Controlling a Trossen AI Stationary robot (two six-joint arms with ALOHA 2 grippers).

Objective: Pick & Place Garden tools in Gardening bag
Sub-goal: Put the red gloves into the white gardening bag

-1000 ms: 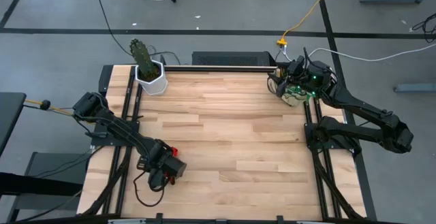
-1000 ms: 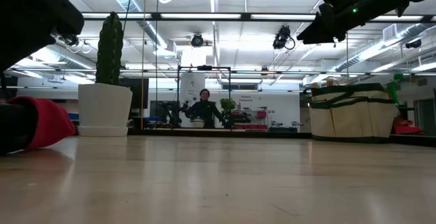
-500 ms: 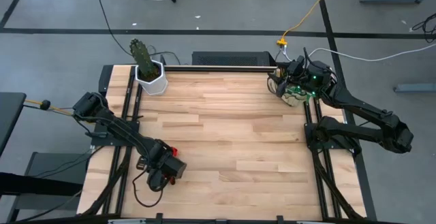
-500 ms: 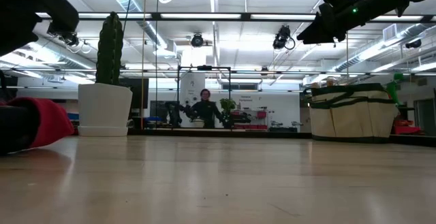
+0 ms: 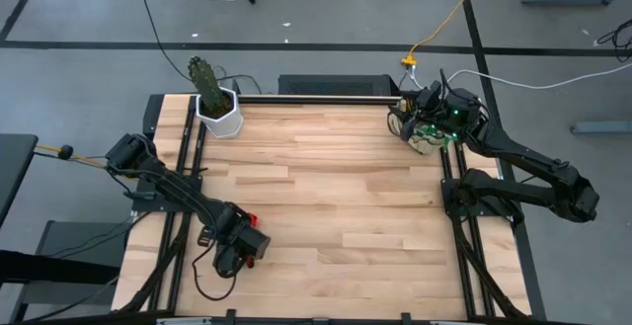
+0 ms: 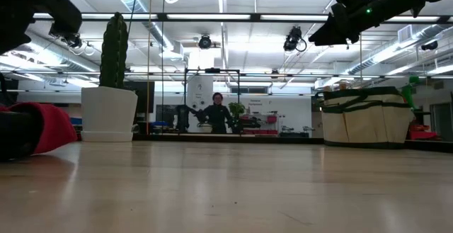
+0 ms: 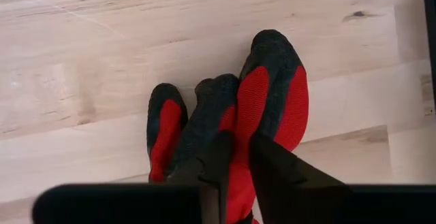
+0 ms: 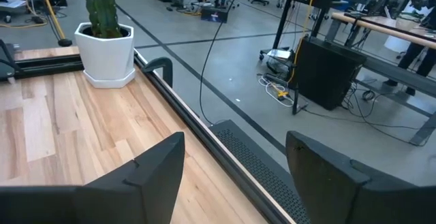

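The red gloves (image 7: 269,94), red with black backs, lie on the wood near the table's near left; their fingers point away from my left gripper (image 7: 236,157), which stands over them, shut on them. In the high view only red bits (image 5: 249,219) show beside that gripper (image 5: 237,248). The gardening bag (image 6: 364,116), beige with dark green trim, stands at the far right edge (image 5: 427,135), with something green (image 6: 411,91) at its side. My right gripper (image 8: 235,176) hangs open above the bag, touching nothing. My left gripper pinches the gloves between its two fingers (image 7: 219,157), where the red palm (image 7: 240,125) meets the glove fingers. The fingers come from above, pointing steeply down. The gloves lie flat on the table. I cannot tell how many layers are caught.
A white hexagonal pot with a cactus (image 5: 217,108) stands at the far left corner. Bare wood (image 5: 346,197) spreads between the gloves and the bag. Black rails (image 5: 449,226) run along both side edges. A person (image 6: 217,112) stands far off in the room.
In the low view a dark part of my left gripper above the gloves has drawn in a little. The gloves have stayed where they lay on the table. My right arm has kept still.
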